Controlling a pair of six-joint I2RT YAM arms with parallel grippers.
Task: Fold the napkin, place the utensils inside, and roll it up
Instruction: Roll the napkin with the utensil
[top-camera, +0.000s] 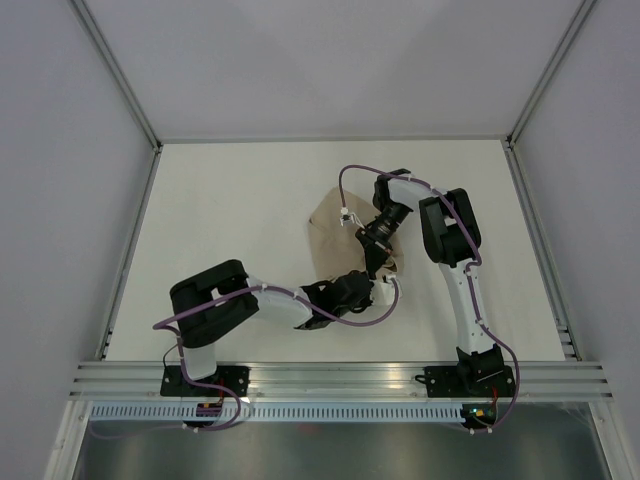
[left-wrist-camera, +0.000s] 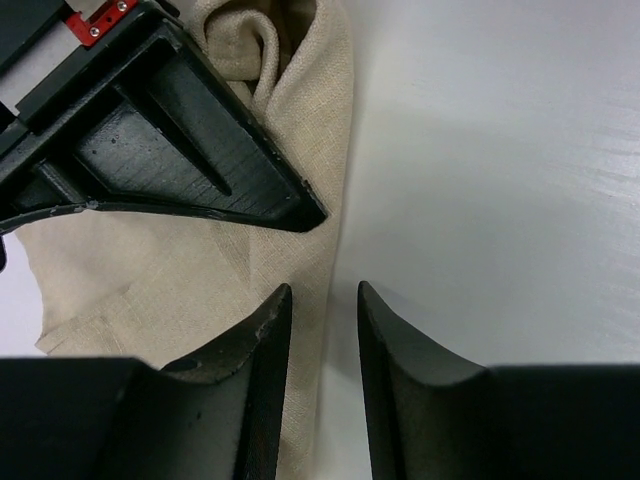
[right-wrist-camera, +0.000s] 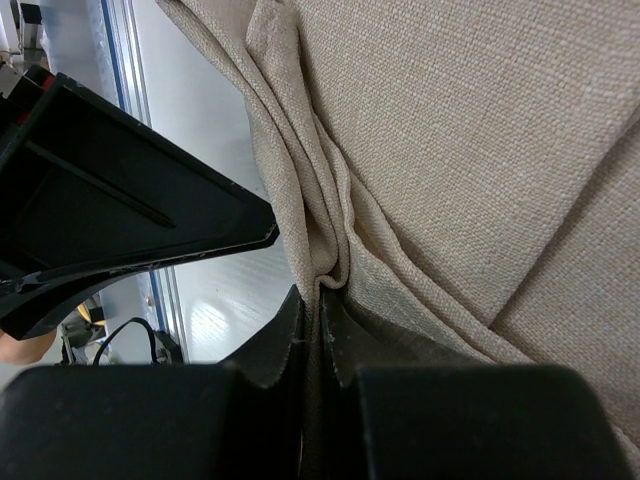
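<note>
The beige napkin (top-camera: 335, 230) lies crumpled in the middle of the white table. My right gripper (top-camera: 378, 266) is shut on a bunched fold at the napkin's near right corner; in the right wrist view the cloth (right-wrist-camera: 450, 150) is pinched between its jaws (right-wrist-camera: 312, 298). My left gripper (top-camera: 383, 292) sits just in front of it, close to the table, and is open. In the left wrist view its jaws (left-wrist-camera: 322, 290) straddle the napkin's edge (left-wrist-camera: 180, 280) with a narrow gap, one finger over cloth and one over bare table. The utensils are out of view.
The two grippers are almost touching; the right gripper's black finger (left-wrist-camera: 180, 150) fills the upper left of the left wrist view. Purple cables loop off both arms. An aluminium rail (top-camera: 340, 378) runs along the near edge, and white walls enclose the table.
</note>
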